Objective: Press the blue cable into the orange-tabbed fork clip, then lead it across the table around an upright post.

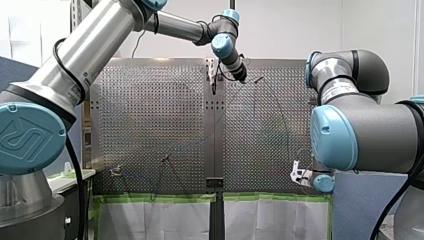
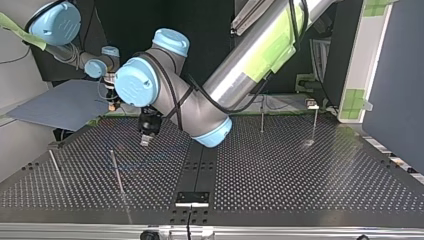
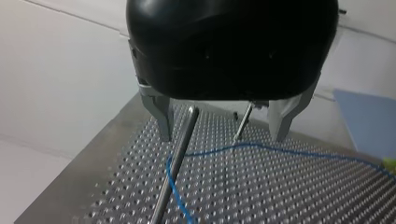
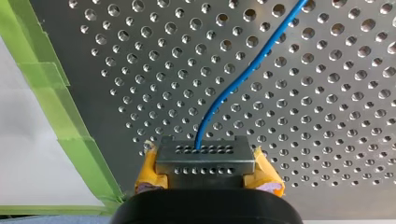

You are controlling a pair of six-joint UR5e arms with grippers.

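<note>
- My left gripper (image 3: pixel 224 133) has its fingers apart; the blue cable (image 3: pixel 254 144) runs just ahead of them, bending at an upright post (image 3: pixel 183 140).
- My right gripper (image 4: pixel 205 157) clamps the cable, which leads off ahead.

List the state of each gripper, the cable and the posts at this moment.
left gripper: open, empty, hovering over the table with the near post just inside one finger.
right gripper: shut on the blue cable's end, by the table's taped edge.
blue cable: slack on the table, bending at the near post.
near post: standing, with the cable against it.
far post: standing; contact with the cable cannot be told.
</note>
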